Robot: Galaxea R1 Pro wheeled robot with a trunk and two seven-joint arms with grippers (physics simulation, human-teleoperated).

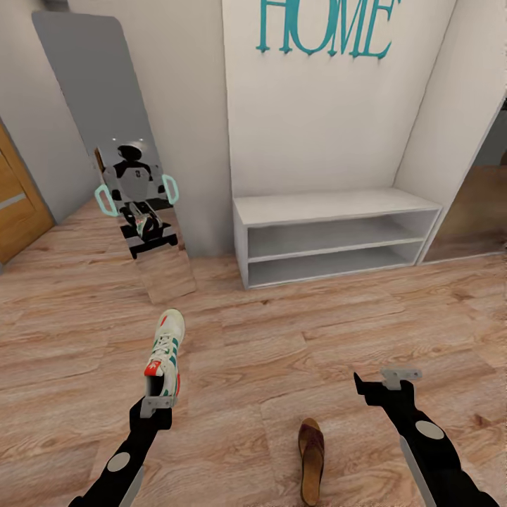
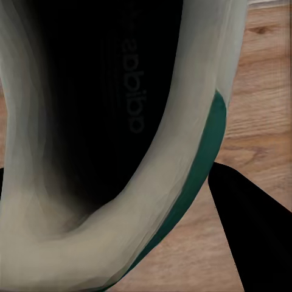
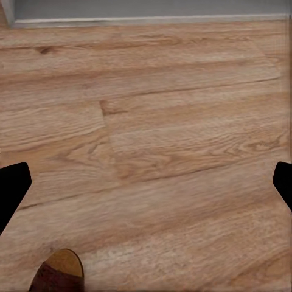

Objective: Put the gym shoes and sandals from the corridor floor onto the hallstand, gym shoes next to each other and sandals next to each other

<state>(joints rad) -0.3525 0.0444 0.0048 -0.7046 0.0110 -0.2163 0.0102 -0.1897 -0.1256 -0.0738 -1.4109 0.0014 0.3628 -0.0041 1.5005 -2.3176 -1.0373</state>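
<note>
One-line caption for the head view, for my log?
Left gripper holds a gym shoe by its heel; a sandal lies on the floor, facing the empty hallstand.

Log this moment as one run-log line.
left gripper: shut on gym shoe | right gripper: open, empty | sandal: floor | hallstand: empty

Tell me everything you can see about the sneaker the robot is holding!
The gym shoe is off-white with green side stripes, white laces and red on the tongue and heel. It looks like leather. The left gripper grips it at the heel end, with its toe pointing away toward the mirror. It seems lifted off the wooden floor, though that is hard to tell. The left wrist view looks straight into its dark opening, with a pale collar and a green stripe on the side.
</note>
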